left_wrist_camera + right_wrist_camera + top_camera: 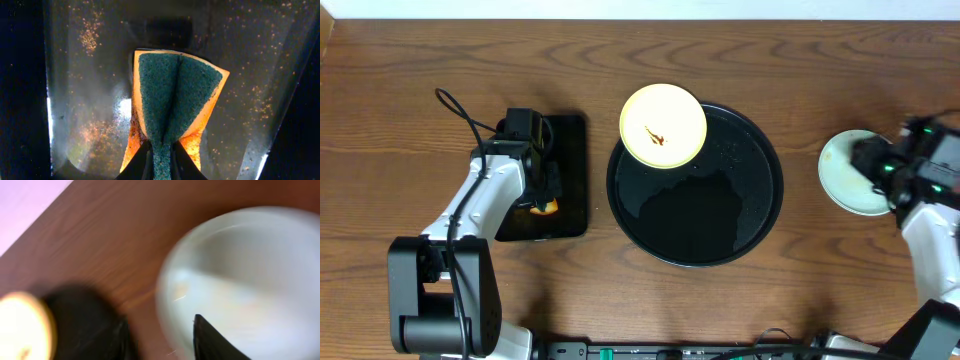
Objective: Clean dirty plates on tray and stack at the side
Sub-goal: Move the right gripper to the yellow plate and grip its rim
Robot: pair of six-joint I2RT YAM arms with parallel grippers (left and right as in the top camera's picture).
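A pale yellow plate (662, 125) with a small brown smear lies on the upper left rim of the round black tray (700, 215). A pale mint green plate (848, 175) sits on the table to the right of the tray. I cannot tell if a second one lies under it. My right gripper (880, 170) is open over that plate's right part. In the blurred right wrist view its fingers (160, 321) straddle the plate's (245, 275) rim. My left gripper (542, 195) is shut on an orange and green sponge (172, 95) over the rectangular tray.
The small black rectangular tray (570, 160) lies left of the round tray; its wet, speckled floor (90, 100) fills the left wrist view. The round tray (80, 322) and the yellow plate (20, 327) show at the lower left of the right wrist view. Wooden table all around.
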